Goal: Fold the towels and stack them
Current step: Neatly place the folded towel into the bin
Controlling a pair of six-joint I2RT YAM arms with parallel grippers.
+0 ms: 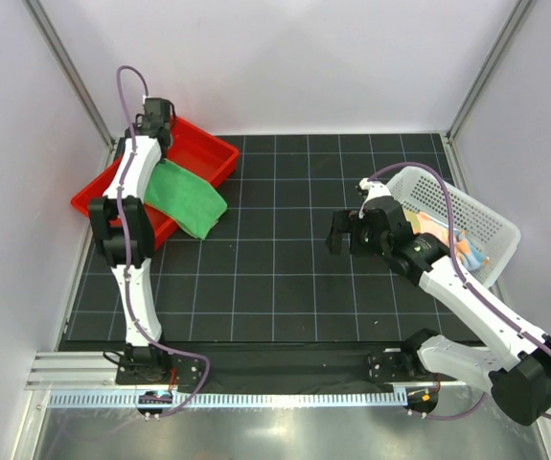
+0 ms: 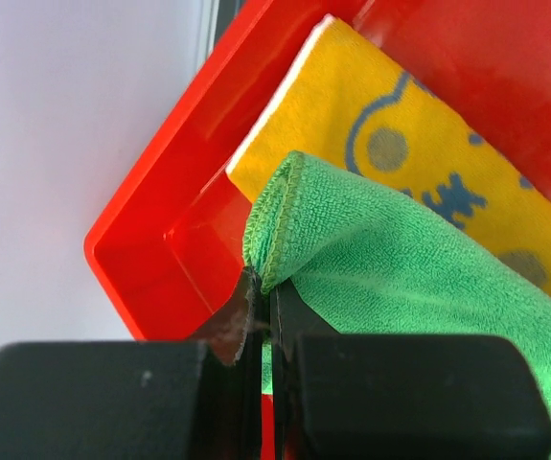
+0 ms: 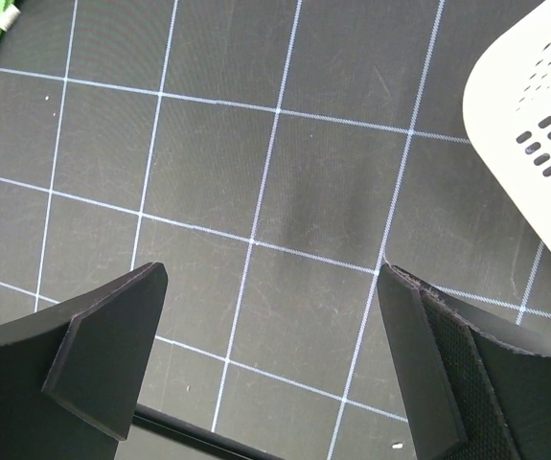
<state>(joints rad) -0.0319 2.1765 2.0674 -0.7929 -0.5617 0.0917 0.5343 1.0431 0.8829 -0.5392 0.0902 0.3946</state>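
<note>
My left gripper (image 2: 265,287) is shut on a hemmed corner of the green towel (image 2: 400,268), holding it above the red tray (image 2: 160,249). Under it, flat in the tray, lies the yellow towel (image 2: 419,144) with grey-blue print. From above, the green towel (image 1: 189,196) drapes from the tray (image 1: 208,153) over its front rim onto the mat, and the left gripper (image 1: 156,125) sits over the tray's back part. My right gripper (image 3: 273,278) hangs open over bare mat, left of the basket. The pastel towel (image 1: 447,235) lies inside that basket.
The white perforated basket (image 1: 486,216) stands at the right of the black gridded mat (image 1: 285,278), partly behind my right arm; its rim (image 3: 534,144) shows in the right wrist view. White walls close in the left, back and right sides.
</note>
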